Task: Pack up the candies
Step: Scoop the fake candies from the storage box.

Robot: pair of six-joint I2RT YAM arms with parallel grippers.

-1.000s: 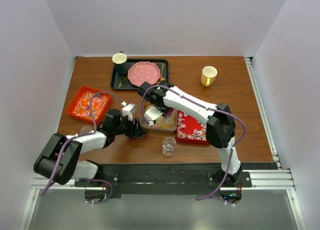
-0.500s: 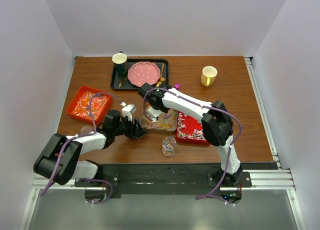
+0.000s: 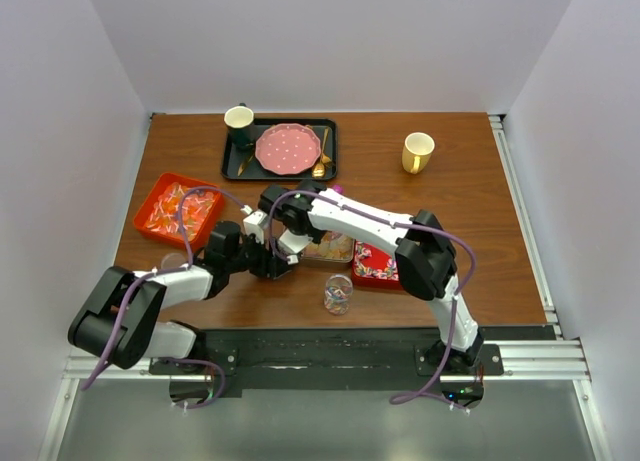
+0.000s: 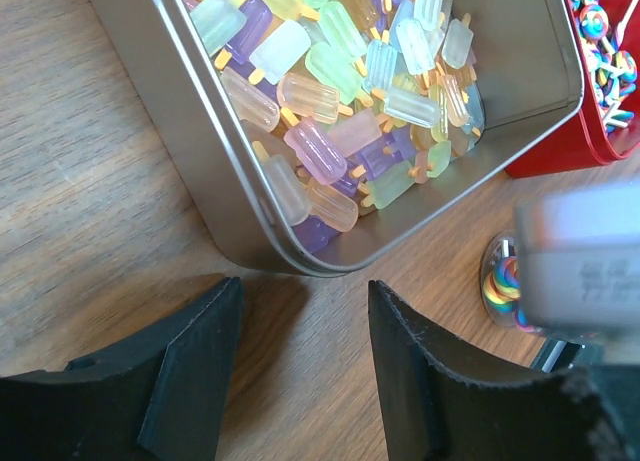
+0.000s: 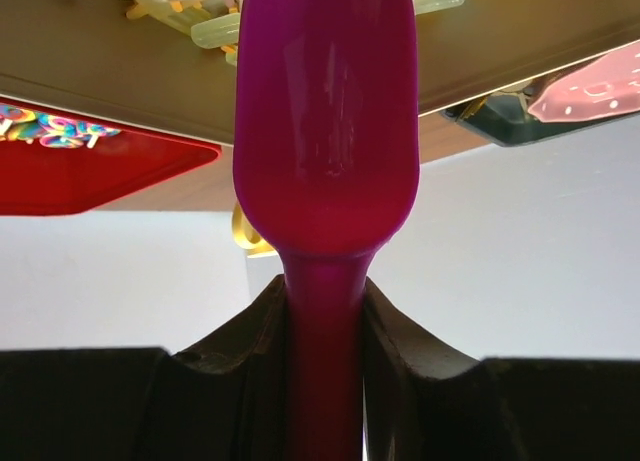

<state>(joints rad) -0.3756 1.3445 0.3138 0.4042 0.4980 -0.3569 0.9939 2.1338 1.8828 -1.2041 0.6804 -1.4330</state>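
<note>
Pastel sugared candies (image 4: 330, 91) fill a silver tin (image 4: 200, 151), which sits mid-table (image 3: 325, 246). Swirled candies lie in a red tin (image 3: 378, 261). Orange-red wrapped candies fill a red tray (image 3: 178, 209) at the left. A small glass jar (image 3: 338, 293) holds multicoloured pieces. My right gripper (image 5: 325, 311) is shut on the handle of the purple scoop (image 5: 325, 121). It hovers at the tin's left end (image 3: 298, 229), and the scoop's tip (image 3: 337, 188) points front-left. What is in the bowl is hidden. My left gripper (image 4: 305, 321) is open and empty on the wood at the tin's near-left corner (image 3: 275, 261).
A black tray (image 3: 232, 161) at the back holds a dark cup (image 3: 239, 121), the pink dotted plate (image 3: 288, 148) and a gold spoon (image 3: 320, 161). A yellow mug (image 3: 418, 151) stands back right. A second glass (image 3: 172, 262) stands by the red tray.
My right arm has moved a little left over the silver tin, carrying the scoop slightly lower. My left arm has stayed put.
</note>
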